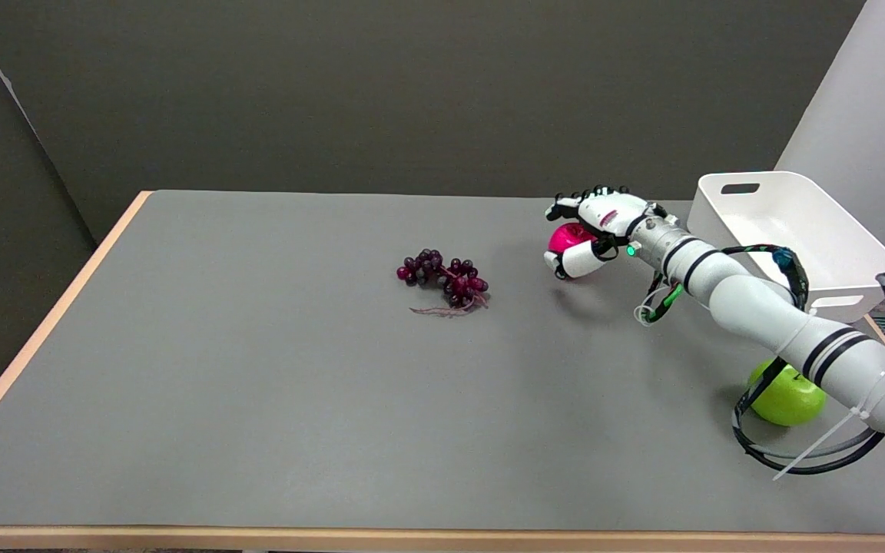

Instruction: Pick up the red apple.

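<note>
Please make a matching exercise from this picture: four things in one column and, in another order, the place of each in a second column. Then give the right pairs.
Things:
1. red apple
2. grapes
3. green apple
4. white bin

Places:
A. partly hidden under the right arm
B. at the table's far right edge
C. inside the right hand, between its fingers
D. lying alone near the middle of the table

Pairs: 1-C, 2-D, 3-A, 4-B

A single head view looks down and across the grey surface (258, 384) from above its near edge, facing the dark far wall. It stands well back, taking in the surface's left edge, near edge and far edge.
</note>
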You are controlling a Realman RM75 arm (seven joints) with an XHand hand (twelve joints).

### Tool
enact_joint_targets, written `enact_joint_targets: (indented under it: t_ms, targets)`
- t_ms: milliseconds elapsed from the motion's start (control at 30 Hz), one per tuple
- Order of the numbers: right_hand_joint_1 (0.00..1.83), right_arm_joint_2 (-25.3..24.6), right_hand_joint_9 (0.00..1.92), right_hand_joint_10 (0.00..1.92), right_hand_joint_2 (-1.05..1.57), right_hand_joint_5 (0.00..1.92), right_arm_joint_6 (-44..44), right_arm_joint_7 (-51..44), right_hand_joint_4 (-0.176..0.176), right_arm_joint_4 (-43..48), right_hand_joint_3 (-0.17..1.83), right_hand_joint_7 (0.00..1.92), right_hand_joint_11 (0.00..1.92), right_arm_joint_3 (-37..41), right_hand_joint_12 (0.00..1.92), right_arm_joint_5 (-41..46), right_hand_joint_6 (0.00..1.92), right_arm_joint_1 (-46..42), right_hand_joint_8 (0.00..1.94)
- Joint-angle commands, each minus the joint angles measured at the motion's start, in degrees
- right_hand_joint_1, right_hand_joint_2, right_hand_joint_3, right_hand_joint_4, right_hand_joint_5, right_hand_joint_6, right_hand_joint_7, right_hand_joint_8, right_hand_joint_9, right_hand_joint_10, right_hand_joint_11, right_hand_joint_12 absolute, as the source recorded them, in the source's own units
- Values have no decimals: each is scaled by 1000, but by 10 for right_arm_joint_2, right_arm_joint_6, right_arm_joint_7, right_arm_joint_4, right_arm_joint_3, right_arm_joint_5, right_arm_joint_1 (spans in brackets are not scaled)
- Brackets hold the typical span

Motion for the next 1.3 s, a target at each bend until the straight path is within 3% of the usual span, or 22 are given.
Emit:
enact_joint_targets:
  t_ms: [33,167,400,567,733,767,800,833,967,1033,1300]
  targets:
    - [439,-7,224,706,659,252,-3,-1,67,-16,897,319,65,-6,1154,-4,477,-4,338]
    - [478,-7,245,722,639,237,0,-1,70,-14,988,307,102,-7,1134,-8,503,-4,373]
    - [814,-12,391,864,723,256,2,-1,78,-9,997,367,172,-8,1258,-55,576,-5,431]
    - [926,-13,501,989,831,264,11,-1,95,-5,943,511,220,-12,1306,-60,973,-10,634]
    - [1004,-13,568,1115,919,277,28,-1,121,-2,851,518,279,-12,1313,-60,1254,-17,890]
    - [1035,-13,588,1127,1052,334,31,-1,54,0,605,559,304,-12,1336,-61,1460,-18,1082]
    - [1073,-12,616,1141,1235,410,35,-1,-40,3,266,615,336,-11,1369,-66,1732,-20,1332]
    - [1092,-12,628,1168,1305,451,38,-1,-86,6,132,649,364,-10,1418,-71,1858,-22,1445]
    - [1136,-6,635,1301,1239,487,65,-1,-104,39,214,691,467,-6,1551,-102,1826,-31,1398]
    - [1310,-1,623,1531,1222,529,83,0,-174,54,138,742,578,-3,1537,-109,1774,-36,1333]
    - [1320,26,651,1511,1174,554,168,3,-176,143,207,772,664,30,1624,-134,1756,-64,1291]
